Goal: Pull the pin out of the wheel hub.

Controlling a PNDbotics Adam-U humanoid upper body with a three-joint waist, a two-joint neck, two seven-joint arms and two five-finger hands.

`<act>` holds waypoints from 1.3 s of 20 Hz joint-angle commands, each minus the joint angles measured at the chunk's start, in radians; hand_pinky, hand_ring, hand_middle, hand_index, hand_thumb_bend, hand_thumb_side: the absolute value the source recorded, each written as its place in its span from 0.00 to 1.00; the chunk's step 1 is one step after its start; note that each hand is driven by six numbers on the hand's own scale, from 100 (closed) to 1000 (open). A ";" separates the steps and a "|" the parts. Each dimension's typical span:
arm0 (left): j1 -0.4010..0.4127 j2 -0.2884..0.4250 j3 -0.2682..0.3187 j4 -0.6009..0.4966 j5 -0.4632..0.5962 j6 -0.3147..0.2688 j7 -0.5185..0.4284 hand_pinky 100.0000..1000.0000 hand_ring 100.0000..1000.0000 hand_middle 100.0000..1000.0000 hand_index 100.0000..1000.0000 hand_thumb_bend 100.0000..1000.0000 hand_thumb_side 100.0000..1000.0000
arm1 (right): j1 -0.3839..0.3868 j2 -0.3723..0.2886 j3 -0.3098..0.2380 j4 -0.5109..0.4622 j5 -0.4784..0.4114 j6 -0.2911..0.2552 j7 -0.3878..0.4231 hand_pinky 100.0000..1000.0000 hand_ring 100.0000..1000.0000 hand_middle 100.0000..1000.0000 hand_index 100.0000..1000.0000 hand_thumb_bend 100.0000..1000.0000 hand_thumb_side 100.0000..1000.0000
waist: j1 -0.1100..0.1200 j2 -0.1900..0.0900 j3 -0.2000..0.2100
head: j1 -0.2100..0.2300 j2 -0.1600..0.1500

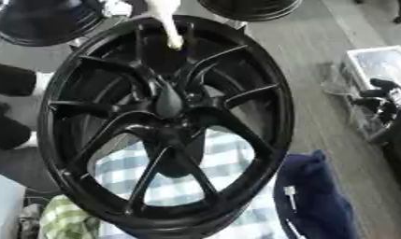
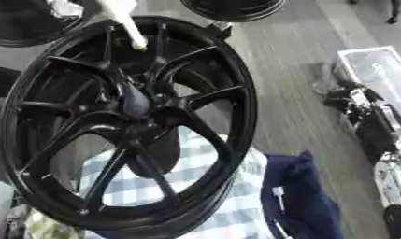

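The black wheel hub (image 1: 167, 126) stands tilted toward the camera, exposing its centre. A white pin-like piece (image 1: 167, 23) sits at its upper rim. The right hand (image 2: 363, 116) waits well apart; its fingers are unreadable.

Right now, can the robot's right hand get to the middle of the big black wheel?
Probably yes. The right hand sits off to the wheel's right side, apart from it, and nothing lies between it and the wheel's centre. I can make out the pin itself among the black spokes.
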 commanded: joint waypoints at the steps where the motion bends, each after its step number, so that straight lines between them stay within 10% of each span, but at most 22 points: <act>1: 0.008 0.100 0.070 -0.061 0.025 -0.057 -0.081 0.82 0.70 0.49 0.27 0.00 0.00 | 0.004 -0.025 -0.020 -0.015 -0.002 -0.008 -0.010 0.95 0.68 0.61 0.81 0.00 0.60 | -0.006 -0.027 0.008 | -0.015 0.009; 9: 0.183 0.312 0.217 -0.190 0.094 -0.015 -0.081 0.82 0.70 0.48 0.27 0.00 0.00 | 0.031 -0.043 -0.047 -0.027 -0.013 -0.025 -0.038 0.96 0.68 0.61 0.81 0.00 0.58 | -0.015 -0.046 0.047 | -0.038 0.032; 21: 0.668 0.519 0.452 -0.234 0.158 0.030 0.061 0.82 0.69 0.47 0.28 0.00 0.00 | 0.072 -0.060 -0.106 -0.047 -0.034 -0.059 -0.095 0.96 0.68 0.61 0.81 0.00 0.57 | -0.025 -0.054 0.122 | -0.059 0.023; 26: 0.783 0.499 0.489 -0.232 0.125 0.024 0.043 0.88 0.78 0.60 0.65 0.01 0.03 | 0.072 -0.064 -0.115 -0.053 -0.041 -0.063 -0.105 0.96 0.68 0.61 0.81 0.00 0.56 | -0.028 -0.055 0.138 | -0.062 0.021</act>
